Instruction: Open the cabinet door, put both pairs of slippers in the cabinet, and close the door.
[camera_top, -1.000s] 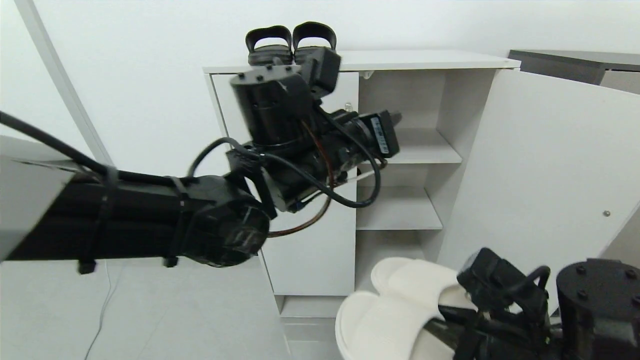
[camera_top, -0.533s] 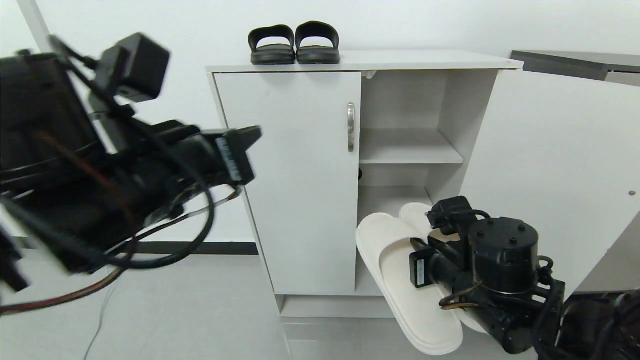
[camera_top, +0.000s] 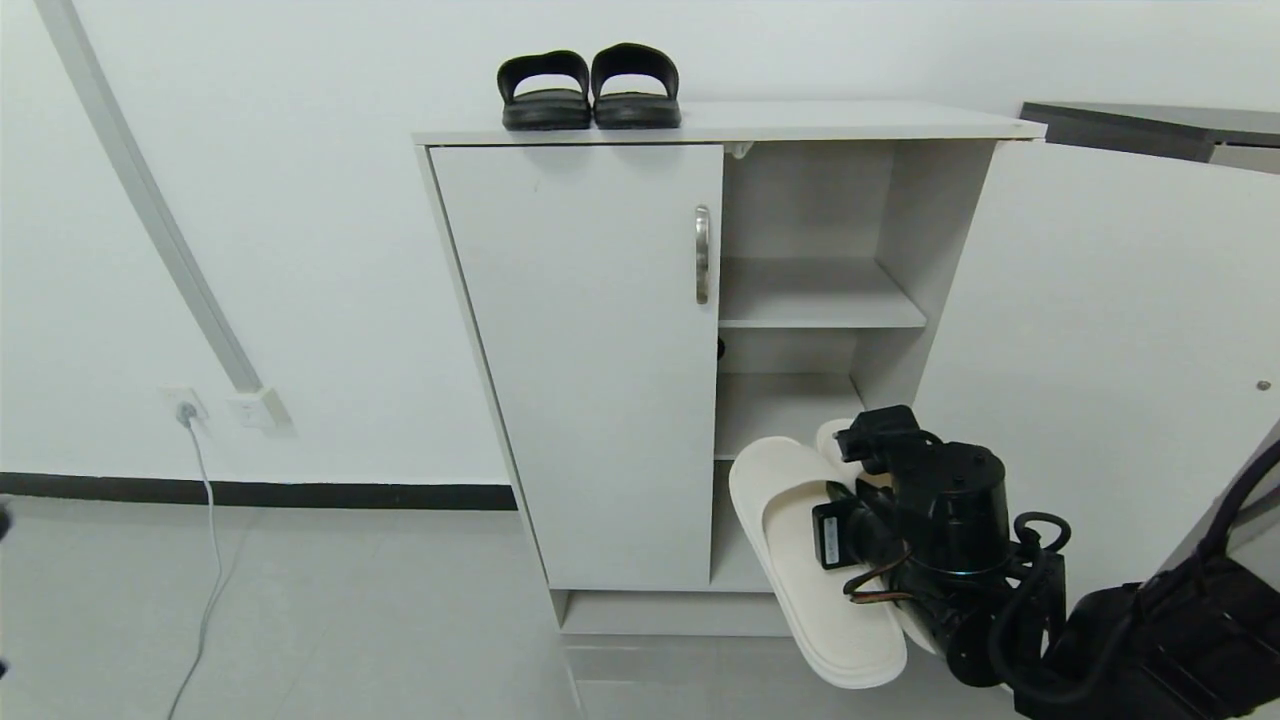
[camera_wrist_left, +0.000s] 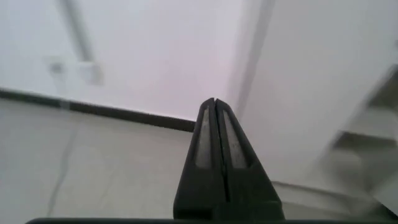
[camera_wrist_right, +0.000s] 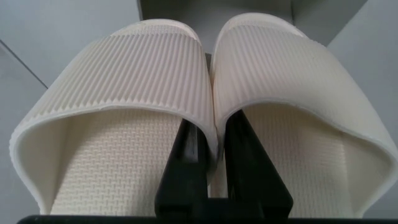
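so the right fingers (camera_wrist_right: 186, 177) are clamped on the white slippers (camera_top: 800, 540), which hang slanted right at the open cabinet (camera_top: 580, 380) bay's mouth, upper ends by the middle shelf (camera_top: 780, 405). left fingers (camera_wrist_left: 208, 143) pressed together, empty.

The left gripper (camera_wrist_left: 214, 107) had its two fingers pressed flat together with nothing between them. Beyond it lay a pale floor (camera_wrist_left: 93, 168) and a white wall (camera_wrist_left: 155, 50) with a dark baseboard (camera_wrist_left: 106, 112) and a wall socket (camera_wrist_left: 56, 65). The cabinet door (camera_wrist_left: 311, 74) stood beside an open shelf (camera_wrist_left: 367, 121).
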